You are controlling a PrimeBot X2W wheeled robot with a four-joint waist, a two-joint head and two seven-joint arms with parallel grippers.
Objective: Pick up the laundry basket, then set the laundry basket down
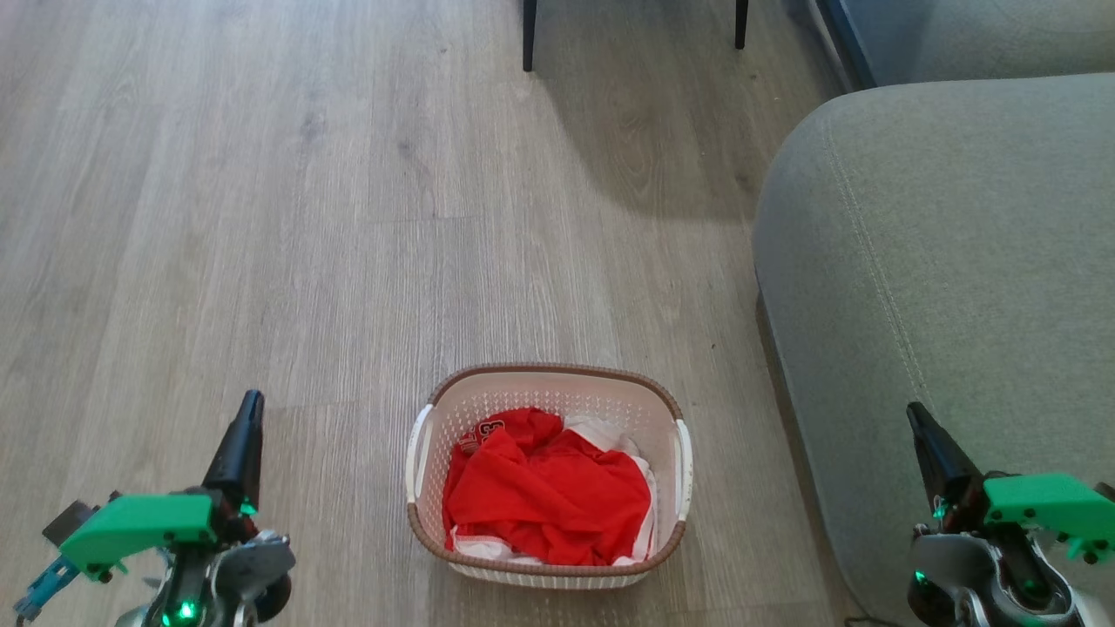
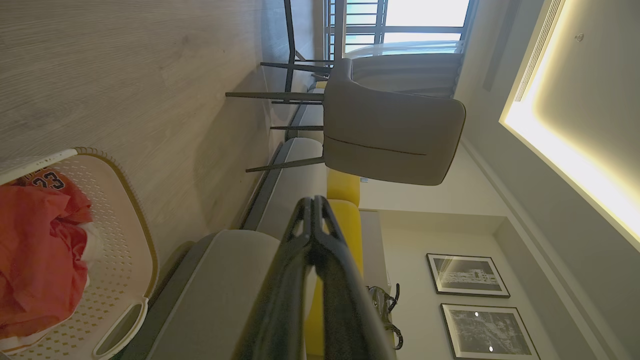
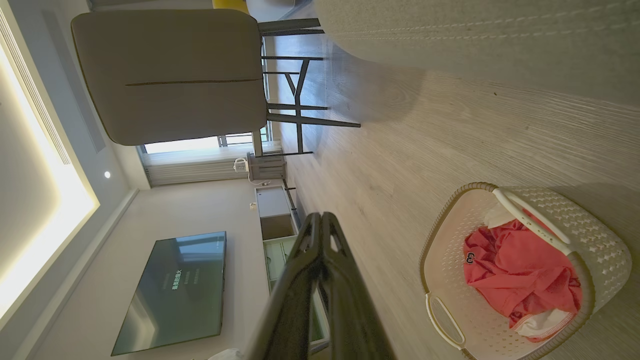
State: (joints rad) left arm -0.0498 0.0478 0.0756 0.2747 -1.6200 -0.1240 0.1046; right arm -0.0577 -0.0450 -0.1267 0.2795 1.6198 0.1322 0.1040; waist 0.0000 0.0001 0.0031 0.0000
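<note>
A pale wood floor [image 1: 305, 218] stretches ahead of the robot, with a grey sofa [image 1: 949, 261] bulking at three o'clock. The laundry basket [image 1: 557, 371] stands on the floor at six o'clock, near the sofa, a crumpled red shirt [image 1: 549, 496] inside. The left claw [image 1: 251, 402] at eight o'clock and the right claw [image 1: 915, 414] at four o'clock flank it, clear of its handles, fingers pressed together on nothing.

Before me the wood floor [image 1: 261, 218] carries the laundry basket [image 1: 557, 369], a grey sofa [image 1: 941, 305] beside it, chair legs [image 1: 528, 35] beyond.
</note>
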